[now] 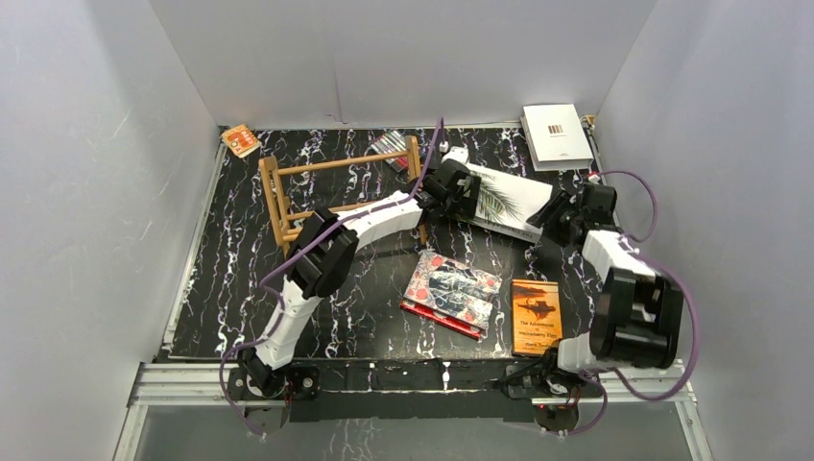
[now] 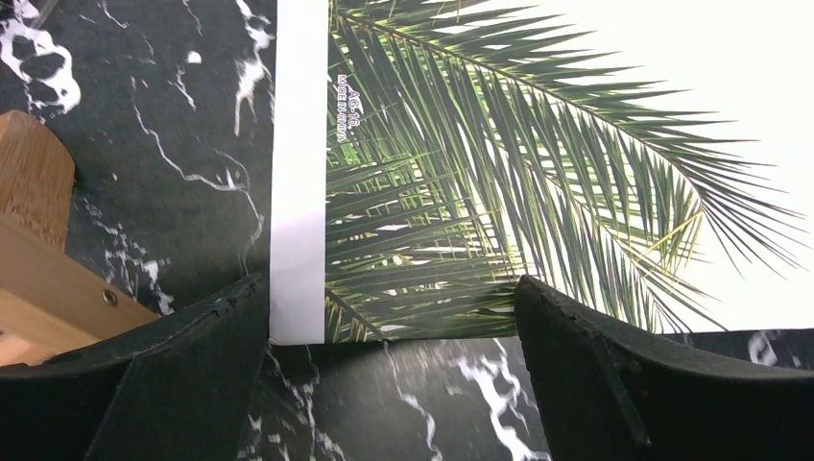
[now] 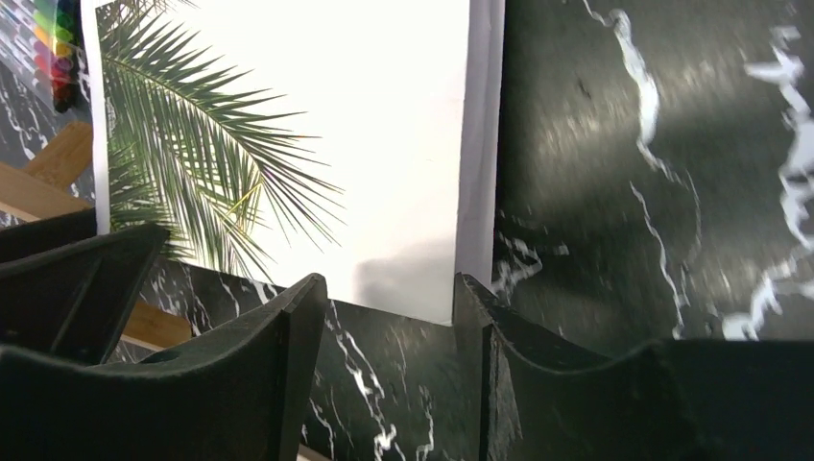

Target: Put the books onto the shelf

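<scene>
The white book with palm leaves (image 1: 514, 197) is held up off the black marble table between my two grippers, right of the wooden shelf (image 1: 331, 165). My left gripper (image 1: 473, 195) is open at the book's left end; in the left wrist view the palm book (image 2: 538, 163) has its short edge between the wide fingers (image 2: 192, 355). My right gripper (image 1: 543, 219) is at the other end, open with a narrower gap, the palm book's (image 3: 365, 144) corner edge between its fingertips (image 3: 302, 307). The barcode book (image 1: 557, 133), the red and blue patterned books (image 1: 451, 291) and the orange book (image 1: 535, 315) lie apart.
A marker pack (image 1: 389, 146) lies behind the shelf and a small orange packet (image 1: 240, 140) sits at the back left corner. A shelf post (image 2: 38, 279) stands close to my left fingers. Grey walls enclose the table (image 1: 240, 269) on three sides.
</scene>
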Robot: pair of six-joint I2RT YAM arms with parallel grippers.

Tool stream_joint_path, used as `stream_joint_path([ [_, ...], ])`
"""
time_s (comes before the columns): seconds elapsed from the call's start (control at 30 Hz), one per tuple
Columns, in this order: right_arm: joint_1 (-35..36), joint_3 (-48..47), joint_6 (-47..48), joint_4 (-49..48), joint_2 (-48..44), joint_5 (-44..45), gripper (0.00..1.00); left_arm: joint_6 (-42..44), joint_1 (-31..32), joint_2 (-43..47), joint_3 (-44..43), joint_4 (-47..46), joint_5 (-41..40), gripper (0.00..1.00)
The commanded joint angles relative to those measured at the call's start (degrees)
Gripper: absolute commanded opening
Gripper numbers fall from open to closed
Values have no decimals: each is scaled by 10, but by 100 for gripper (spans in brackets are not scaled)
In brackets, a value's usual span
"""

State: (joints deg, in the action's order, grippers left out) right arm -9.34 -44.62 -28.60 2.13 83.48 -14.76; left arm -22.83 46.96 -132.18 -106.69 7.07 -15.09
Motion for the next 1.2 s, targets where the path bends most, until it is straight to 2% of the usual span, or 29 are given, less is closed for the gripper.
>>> stream_joint_path([
  [0.0, 7, 41, -26, 34, -88, 26, 60, -3, 35, 75, 56, -2, 28, 91],
  [0.2, 8, 86, -53, 74, -167, 71, 61, -10, 55, 115, 121, -8, 13, 91],
  [0.37, 7, 90, -61, 101, -160, 118, 64, 6, 58, 116, 130, -5, 12, 91],
  [0.6, 5, 73, -79, 142, -152, 198, 79, 21, 59, 117, 123, 2, -11, 93],
  [0.7, 3, 75, -75, 131, -140, 186, 85, 32, 59, 111, 104, 11, -17, 95],
  [0.9, 0, 103, -77, 69, -127, 103, 88, 37, 59, 101, 77, 16, -8, 96],
  [1.17, -5, 118, -90, 54, -107, 112, 89, 45, 59, 83, 44, 22, -39, 96],
])
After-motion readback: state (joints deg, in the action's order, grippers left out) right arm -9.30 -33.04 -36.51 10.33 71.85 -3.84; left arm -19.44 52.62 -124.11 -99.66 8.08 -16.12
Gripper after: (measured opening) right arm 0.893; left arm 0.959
